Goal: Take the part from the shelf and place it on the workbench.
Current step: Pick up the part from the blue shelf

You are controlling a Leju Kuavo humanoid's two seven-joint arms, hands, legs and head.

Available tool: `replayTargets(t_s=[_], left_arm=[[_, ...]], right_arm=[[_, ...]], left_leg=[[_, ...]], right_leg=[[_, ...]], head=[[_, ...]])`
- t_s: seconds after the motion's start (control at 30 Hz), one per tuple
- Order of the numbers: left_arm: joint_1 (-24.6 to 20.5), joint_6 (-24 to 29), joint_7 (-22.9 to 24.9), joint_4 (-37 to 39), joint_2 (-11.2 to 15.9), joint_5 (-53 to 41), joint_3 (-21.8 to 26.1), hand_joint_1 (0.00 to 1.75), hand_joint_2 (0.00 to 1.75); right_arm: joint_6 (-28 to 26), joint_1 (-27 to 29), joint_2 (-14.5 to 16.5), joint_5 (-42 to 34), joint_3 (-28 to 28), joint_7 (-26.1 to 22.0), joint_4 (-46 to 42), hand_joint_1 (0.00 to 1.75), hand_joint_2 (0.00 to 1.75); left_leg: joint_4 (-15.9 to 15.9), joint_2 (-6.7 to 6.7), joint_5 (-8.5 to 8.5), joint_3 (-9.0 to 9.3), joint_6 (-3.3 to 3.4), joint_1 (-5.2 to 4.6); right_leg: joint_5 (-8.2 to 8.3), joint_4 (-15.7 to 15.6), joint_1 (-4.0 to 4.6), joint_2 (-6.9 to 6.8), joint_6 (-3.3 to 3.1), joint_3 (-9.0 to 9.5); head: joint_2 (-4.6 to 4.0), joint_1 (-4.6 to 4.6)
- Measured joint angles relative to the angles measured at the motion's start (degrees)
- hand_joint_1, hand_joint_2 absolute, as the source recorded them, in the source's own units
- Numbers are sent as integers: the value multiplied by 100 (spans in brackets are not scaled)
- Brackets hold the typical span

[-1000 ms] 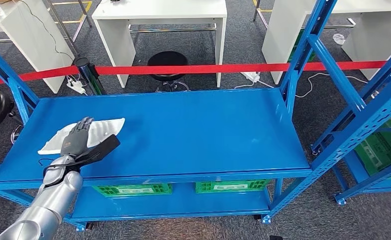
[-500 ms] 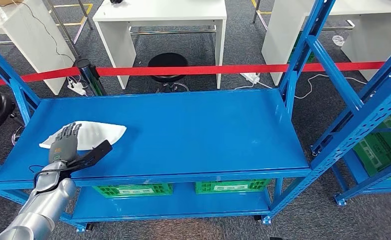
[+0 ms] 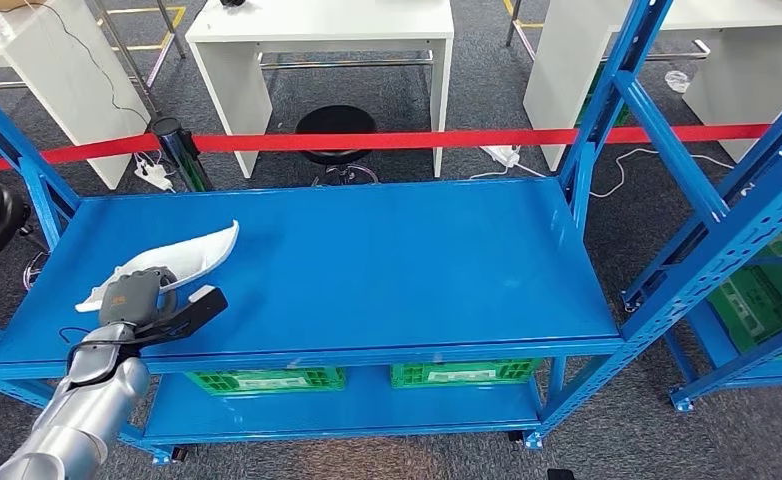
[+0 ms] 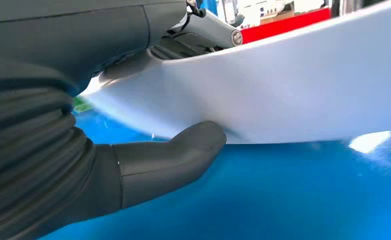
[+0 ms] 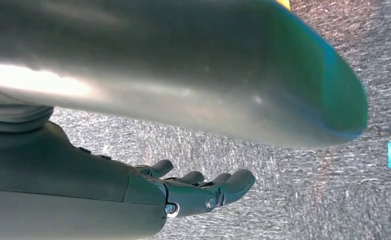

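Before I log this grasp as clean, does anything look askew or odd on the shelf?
The white part sits tilted: the left hand grips its near end, and its far tip angles up off the blue shelf. In the left wrist view, the thumb presses under its edge. Nothing looks spilled or damaged.

The left hand (image 3: 137, 298) grips with fingers curled and thumb out; the right hand (image 5: 133, 195) hangs, fingers apart.
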Motion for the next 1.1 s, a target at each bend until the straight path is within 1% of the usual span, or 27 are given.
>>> replayTargets(t_s=[0.17, 0.23, 0.33, 0.43, 0.6, 0.67, 0.77, 0.83, 0.93, 1.0, 1.1], left_arm=[[-6, 299, -308, -39, -28, -16, 115, 175, 175], [6, 587, -414, -68, -43, -124, 150, 175, 175], [82, 1187, -496, -259, -61, -492, 221, 175, 175], [301, 1388, -623, -862, -120, -941, 455, 175, 175], [710, 1410, -1340, -2106, -444, -1019, 1272, 175, 175], [798, 1410, -1485, -2421, -553, -1013, 1512, 175, 175], [891, 1410, -1616, -2742, -665, -964, 1746, 175, 175], [950, 1410, -1919, -2922, -755, -733, 1876, 175, 175], [1058, 1410, -2592, -3203, -944, -151, 2035, 175, 175], [1150, 1375, -2820, -3385, -1055, 296, 2063, 175, 175], [1411, 1046, -3049, -3811, -1130, 1567, 1873, 175, 175]], right_arm=[[-2, 0, 0, -38, -9, -27, 0, 0, 0], [-7, 0, 0, -55, -19, -68, 0, 0, 0], [-13, 0, 0, -60, -42, -116, 0, 0, 0], [-15, -1, 0, -48, -58, -134, 0, 0, 0], [9, -3, 0, 3, -63, -138, 0, 0, 0], [16, -4, 0, 14, -63, -138, 0, 0, 0], [29, -4, 0, 26, -63, -138, 0, 0, 0], [44, -4, 0, 38, -63, -136, 0, 0, 0], [68, -4, 0, 59, -63, -131, 0, 0, 0], [78, -7, 0, 75, -63, -125, 0, 0, 0], [90, -8, 0, 151, -63, -91, 0, 0, 0]], left_leg=[[0, 1, 0, 1, 0, -1], [0, 1, 0, 0, 0, -1], [1, 1, 0, -1, 0, -1], [1, 2, 0, 0, 0, -3], [1, 3, -2, -7, 2, -3], [1, 3, -4, -11, 5, -3], [1, 3, -6, -13, 7, -3], [1, 3, -6, -12, 7, -3], [1, 2, -6, -13, 8, -3], [1, 2, -6, -13, 8, -3], [1, 11, -11, -10, 9, -3]], right_leg=[[0, -1, 0, 1, 0, 0], [0, -1, 0, 1, 0, -1], [0, -1, 1, 1, 0, -2], [0, -2, 2, 5, 0, -5], [0, -7, 3, 7, 1, -11], [-1, -10, 3, 6, 1, -11], [0, -12, 2, 6, 1, -10], [0, -13, 2, 5, 2, -10], [0, -14, 2, 3, 2, -9], [0, -14, 2, 4, 2, -8], [0, -15, 2, 17, 2, -9]], head=[[0, 0], [0, 0], [0, 1], [0, -1], [0, -1], [0, 0], [0, 0], [0, 0], [0, 0], [0, 1], [0, 0]])
